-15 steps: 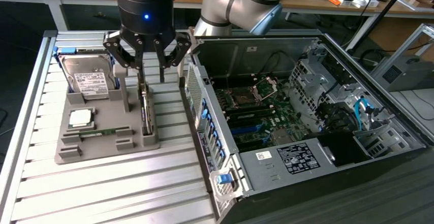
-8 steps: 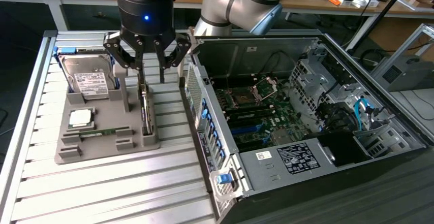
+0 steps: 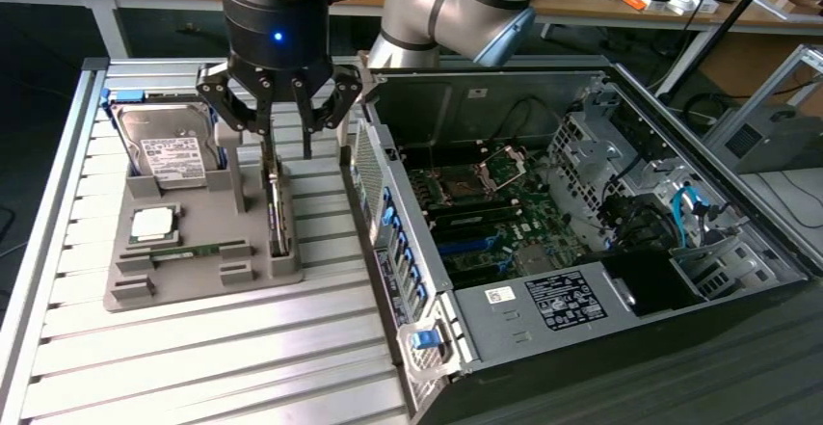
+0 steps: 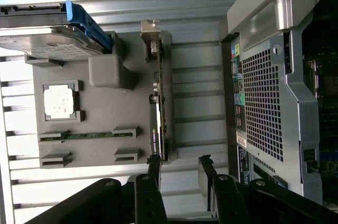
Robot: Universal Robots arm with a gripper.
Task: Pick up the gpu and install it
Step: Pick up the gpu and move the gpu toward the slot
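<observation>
Fingers (image 4: 154, 168) of the gripper (image 4: 178, 161) are what sits closest to the wrist camera. They're only partly open, with nothing between them.

The gpu (image 4: 160, 113) is parked in the grey tray (image 4: 105, 113). It stands on its long edge in a slot along the tray side that faces the computer case (image 4: 264, 102). Its silvery bracket (image 4: 150, 29) is at the same tray end as the hard drive (image 4: 47, 39).

In the exterior view the gripper (image 3: 283, 141) hangs over the gpu (image 3: 276, 208) side of the grey tray (image 3: 193, 276) and isn't touching the card. I can't honestly tell whether the card lines up between the fingers or just beside one of them.

Working outward across the tray:
- The hard drive (image 3: 168, 150), white label up, is propped at a tilt at the bracket end of the tray.
- A square processor chip (image 3: 154, 221) lies flat in a recess around the tray's middle.
- The narrow green memory stick (image 3: 193, 250) lies just past the chip, toward the tray end away from the hard drive.

The tray rests on a slatted aluminium table (image 3: 193, 367). The computer case (image 3: 385, 184) is just beside the tray's gpu side, open on top, with the motherboard (image 3: 495, 218) showing inside it.
</observation>
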